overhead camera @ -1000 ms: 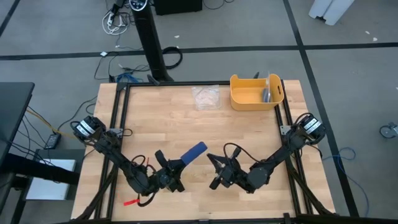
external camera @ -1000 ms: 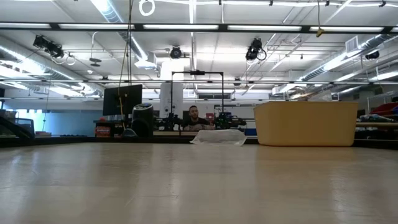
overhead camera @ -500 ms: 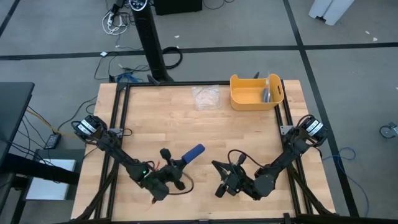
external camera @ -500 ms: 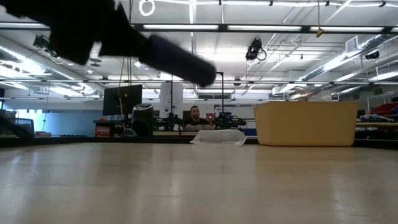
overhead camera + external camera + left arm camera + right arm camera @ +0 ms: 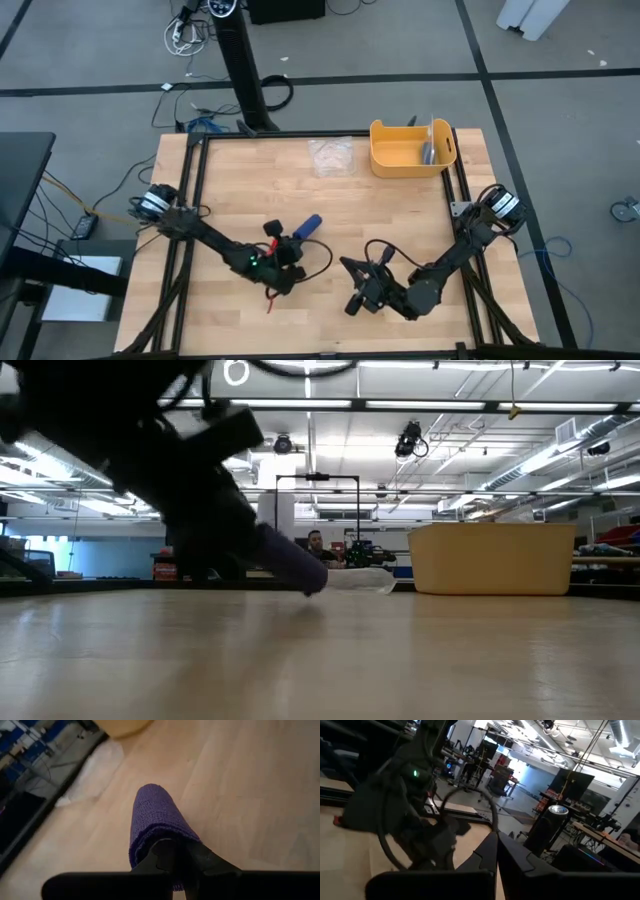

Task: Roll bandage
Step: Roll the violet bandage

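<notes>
The bandage is a dark-blue roll of cloth, held by my left gripper left of the table's middle. In the low view the bandage slants down out of the dark gripper, its free end close over the wood; whether it touches the table I cannot tell. The left wrist view shows the bandage reaching away from the shut left gripper. My right gripper hangs shut near the table's near edge, right of the roll, with nothing in it; its fingers meet in the right wrist view. My left gripper pinches the roll's near end between its two fingers. The fingers come from the table's near-left side, slanting down, and lie along the roll. The roll sticks out past the fingertips toward the far right, tilted with its free end lowest.
A yellow tub stands at the far right of the table, a clear plastic wrapper left of it at the far edge. Bare wood lies between them and the grippers. A person sits in the room beyond the table.
My left gripper has come down from above the low view's field to just over the table, moving toward the far edge, and has rolled and tipped nose-down. The bandage went with it, from nearly level to slanting with its free end down.
</notes>
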Controlling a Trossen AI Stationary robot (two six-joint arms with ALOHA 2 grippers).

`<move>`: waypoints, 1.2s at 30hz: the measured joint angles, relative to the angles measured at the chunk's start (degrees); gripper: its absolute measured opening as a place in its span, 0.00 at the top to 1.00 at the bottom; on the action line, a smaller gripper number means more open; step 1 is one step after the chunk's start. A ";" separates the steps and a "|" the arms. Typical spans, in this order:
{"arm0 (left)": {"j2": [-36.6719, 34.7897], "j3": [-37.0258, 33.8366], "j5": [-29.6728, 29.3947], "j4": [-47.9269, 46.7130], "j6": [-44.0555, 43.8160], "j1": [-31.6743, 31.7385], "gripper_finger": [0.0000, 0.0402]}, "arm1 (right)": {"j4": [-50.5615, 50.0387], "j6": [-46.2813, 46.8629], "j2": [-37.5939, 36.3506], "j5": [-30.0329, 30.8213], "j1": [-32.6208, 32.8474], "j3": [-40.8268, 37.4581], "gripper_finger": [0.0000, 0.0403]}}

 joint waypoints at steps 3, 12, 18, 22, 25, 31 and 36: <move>2.22 0.00 0.42 0.96 -1.61 1.06 0.95 | -0.02 0.00 0.02 -0.02 0.00 0.00 0.97; 2.23 0.52 2.13 -1.04 -6.27 1.18 0.87 | -0.02 0.00 0.07 -0.02 0.00 -0.02 0.98; 2.23 0.68 2.36 -7.87 -11.07 1.06 0.82 | -0.72 0.26 0.09 0.00 0.00 -0.04 0.97; 2.23 0.68 5.31 -14.23 -16.83 1.06 0.82 | -0.90 0.28 0.09 0.00 0.00 -0.04 0.97; 2.23 0.68 6.23 -17.33 -19.30 0.56 0.82 | -0.92 0.28 0.09 -0.01 0.00 -0.04 0.97; 2.18 1.49 8.30 -20.16 -21.04 -0.81 0.82 | -0.98 0.31 0.09 0.06 0.00 -0.04 0.97; 2.18 4.47 11.50 -28.43 -21.28 -1.50 0.82 | -1.06 0.33 0.09 0.22 0.00 -0.04 0.97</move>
